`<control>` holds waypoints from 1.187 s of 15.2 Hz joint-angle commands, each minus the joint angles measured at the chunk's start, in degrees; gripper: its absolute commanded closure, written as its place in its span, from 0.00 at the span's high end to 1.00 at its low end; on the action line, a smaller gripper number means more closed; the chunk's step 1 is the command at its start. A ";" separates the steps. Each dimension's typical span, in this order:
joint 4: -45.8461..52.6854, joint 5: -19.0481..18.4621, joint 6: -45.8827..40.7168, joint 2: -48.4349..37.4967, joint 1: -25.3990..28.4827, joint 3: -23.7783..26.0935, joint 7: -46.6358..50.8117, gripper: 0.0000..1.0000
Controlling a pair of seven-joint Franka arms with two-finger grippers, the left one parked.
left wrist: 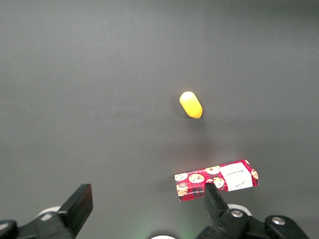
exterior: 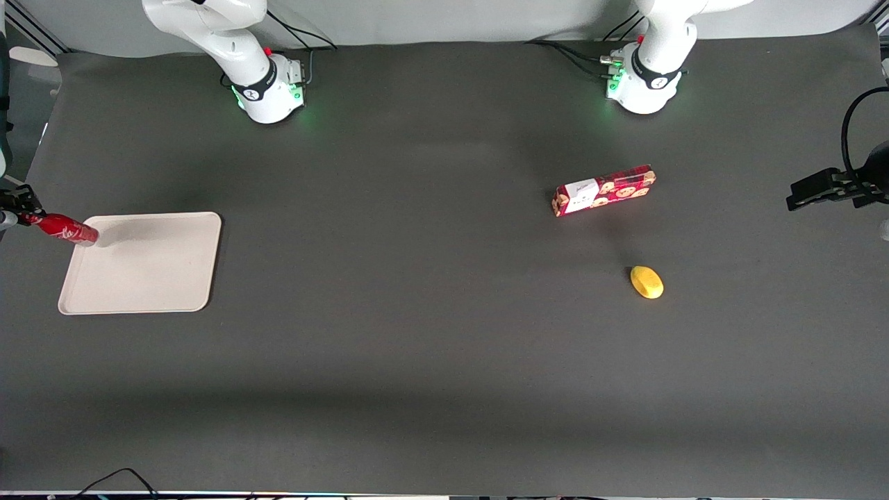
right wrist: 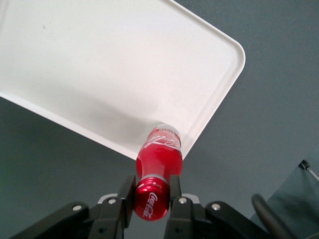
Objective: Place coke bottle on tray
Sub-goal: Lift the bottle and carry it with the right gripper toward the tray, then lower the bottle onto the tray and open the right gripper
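Right arm's gripper point(right wrist: 151, 191) sits at the working arm's end of the table, held above the surface just off one corner of the tray point(exterior: 160, 278). Claw is clenched on the coke bottle point(right wrist: 158, 157): in the wrist view the two black fingers point(right wrist: 175, 188) press on either side of the neck, directly under the red cap, which points toward the wrist camera. The bottle hangs down from the claw with its silvery base lowest; the base shows over the tray's rounded corner rim, with the white script lettering readable along the red body. Whether the base touches the tray or is a little above it cannot be told from either view. In the front view the bottle point(exterior: 64, 228) projects from the gripper point(exterior: 26, 210) toward the tray, its base end overlapping the tray's corner edge, and a soft shadow lies on the tray surface just beside that end. The tray is flat on the dark table mat point(exterior: 430, 333), off-white, with a low raised rim. Well apart from the claw, toward the parked arm's end of the table, lies a red cookie box point(exterior: 603, 190) on its side, and a small yellow oval object point(exterior: 646, 282) lies nearer to the front camera than the box. Both rest on the mat, apart from each other.
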 commanded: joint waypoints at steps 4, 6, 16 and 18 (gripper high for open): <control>0.40 5.36 1.36 2.15 -0.16 -1.12 -4.78 0.08; 0.58 5.89 1.44 2.85 -0.16 -1.04 -4.69 0.18; 1.37 6.77 0.75 3.20 0.19 -1.12 -4.26 0.98; 2.42 6.68 -0.83 2.68 0.37 -1.12 -3.64 1.00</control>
